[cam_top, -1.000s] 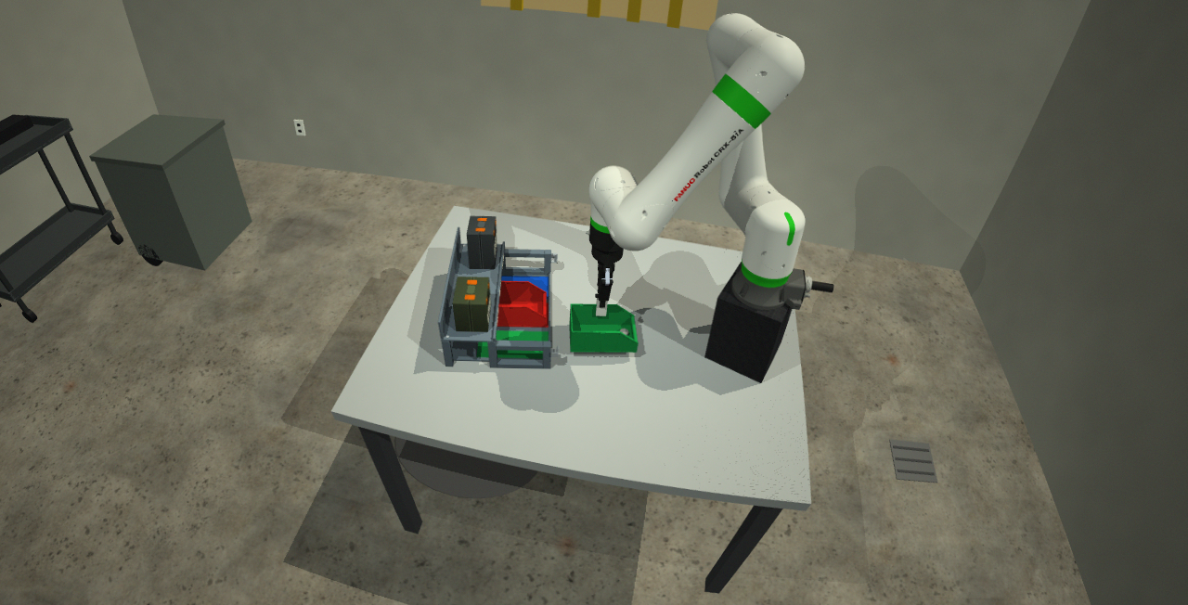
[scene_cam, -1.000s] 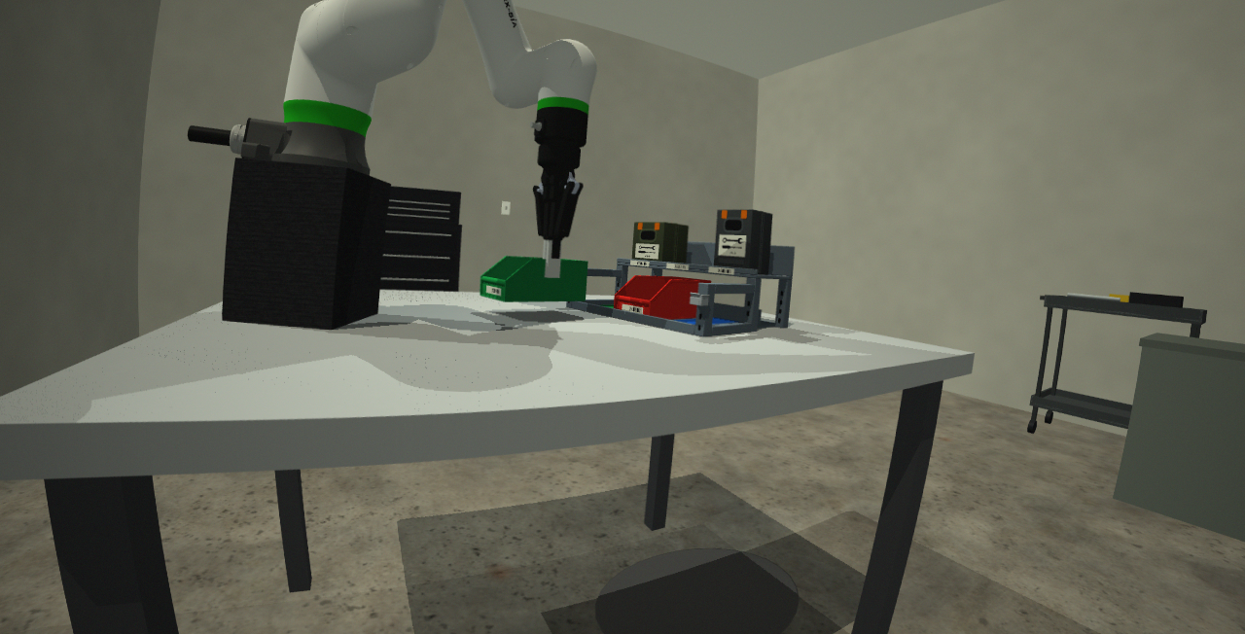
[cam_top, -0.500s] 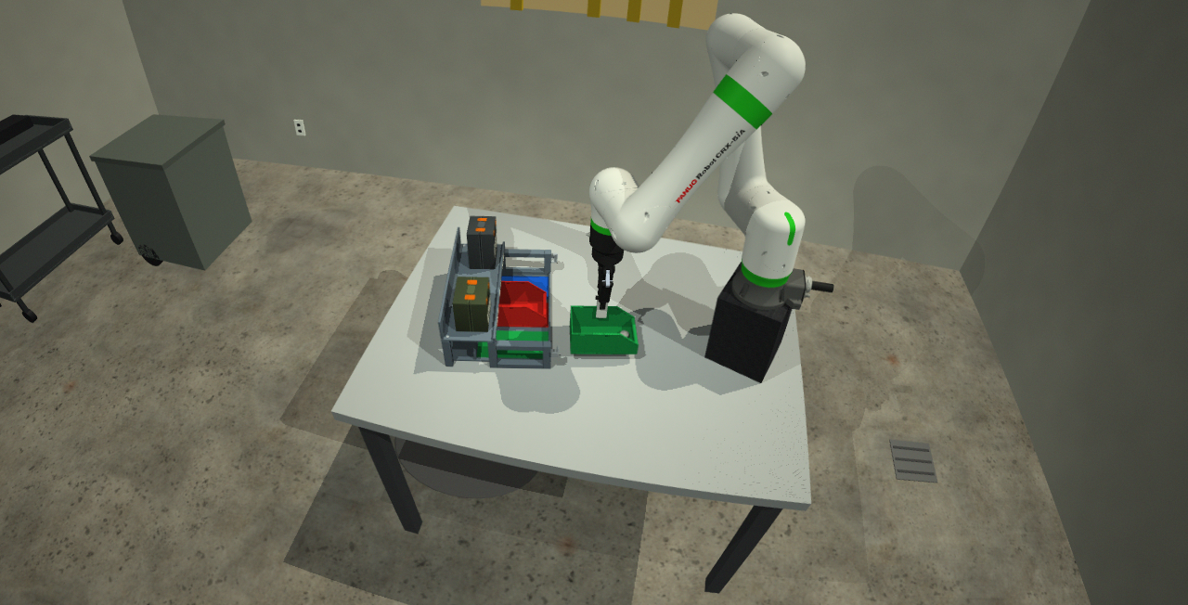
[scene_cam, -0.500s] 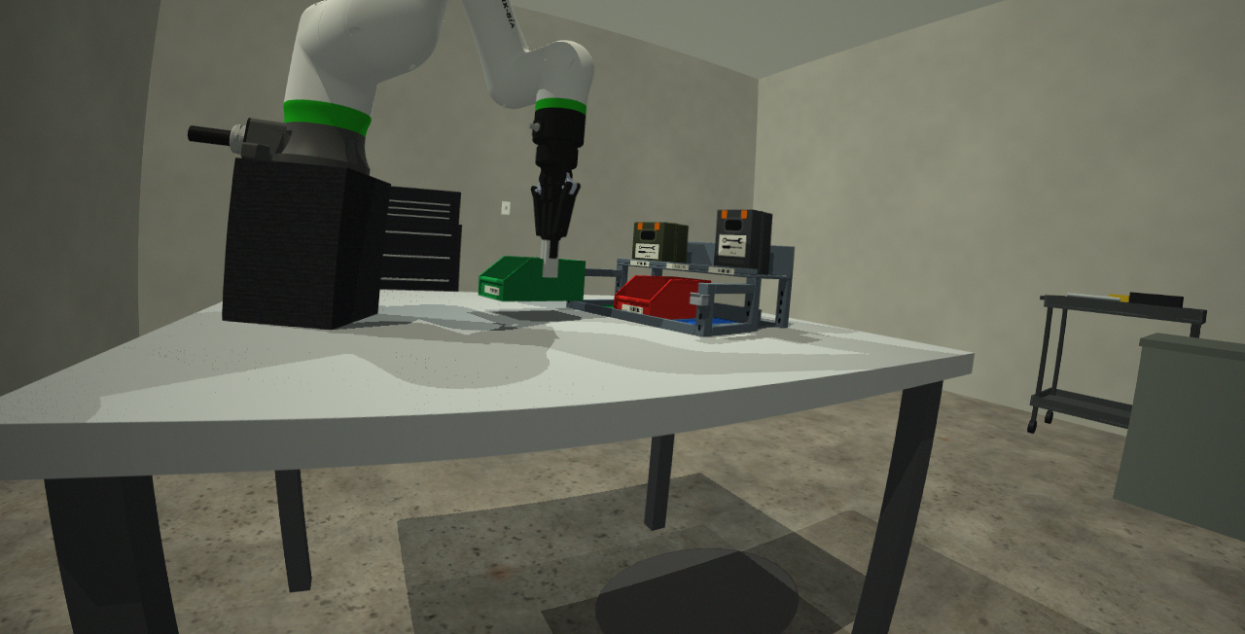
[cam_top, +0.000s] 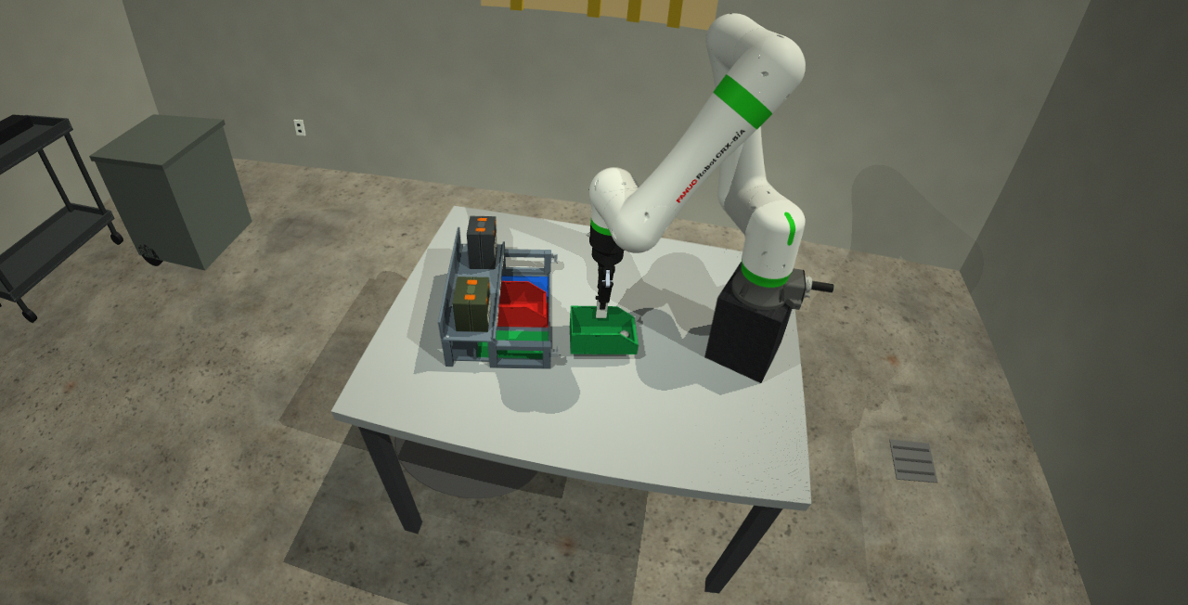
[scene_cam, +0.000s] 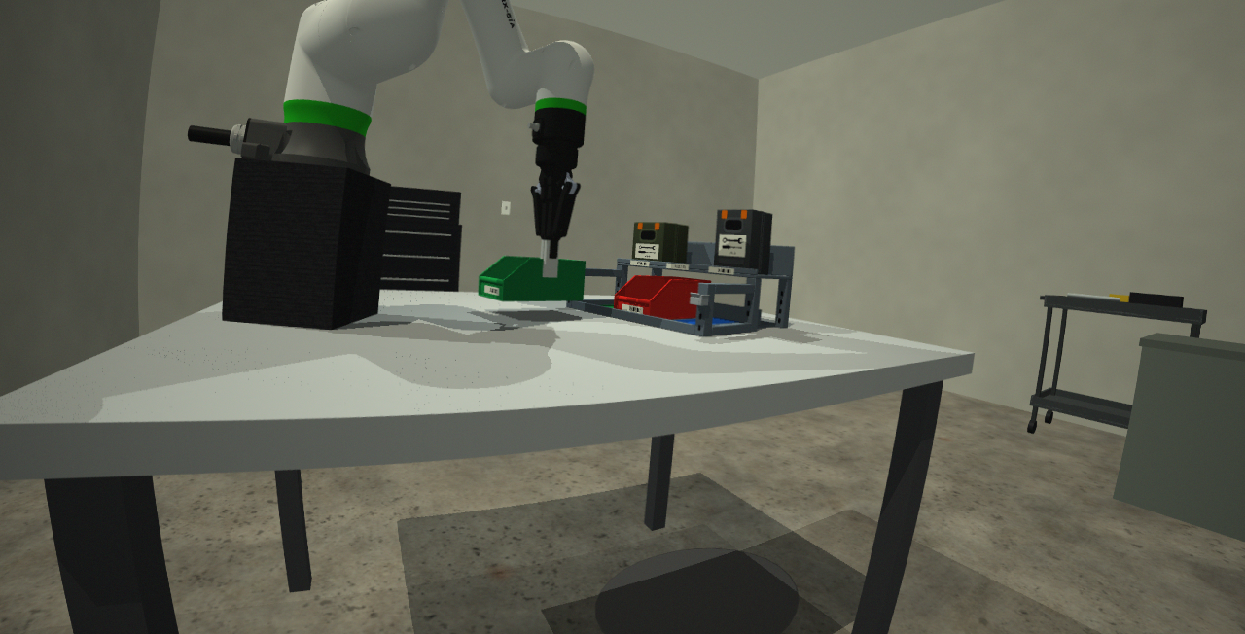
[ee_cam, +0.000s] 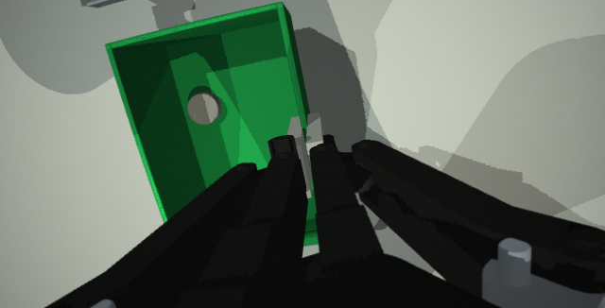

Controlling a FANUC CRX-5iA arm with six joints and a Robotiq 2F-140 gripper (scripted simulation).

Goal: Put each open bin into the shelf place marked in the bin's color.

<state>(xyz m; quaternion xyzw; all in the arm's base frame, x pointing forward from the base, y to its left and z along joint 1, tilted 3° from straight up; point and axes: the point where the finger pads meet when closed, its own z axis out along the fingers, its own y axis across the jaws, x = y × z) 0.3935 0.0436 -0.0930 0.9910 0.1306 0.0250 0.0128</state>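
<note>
Gripper (cam_top: pixel 601 310) (scene_cam: pixel 550 263) (ee_cam: pixel 309 134) pinches side wall of green bin (cam_top: pixel 603 335) (scene_cam: pixel 544 280) (ee_cam: pixel 189 157), fingers nearly together. Bin held above table (cam_top: pixel 514 447) (scene_cam: pixel 487 434), just right of shelf (cam_top: pixel 522 343) (scene_cam: pixel 730 289) in top view; round part (ee_cam: pixel 204 109) inside. Red bin (cam_top: pixel 522 304) (scene_cam: pixel 653 296) sits on shelf, between blue mark (cam_top: pixel 539 280) and green mark (cam_top: pixel 522 335).

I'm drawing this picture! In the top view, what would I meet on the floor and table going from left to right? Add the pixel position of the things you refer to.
Black cart (cam_top: pixel 76 171) → gray cabinet (cam_top: pixel 170 200) → red bin (cam_top: pixel 516 318) → green bin (cam_top: pixel 601 342) (scene_cam: pixel 544 282) (ee_cam: pixel 126 109) → black block (cam_top: pixel 744 327) (scene_cam: pixel 282 242) → floor drain (cam_top: pixel 912 454)
</note>
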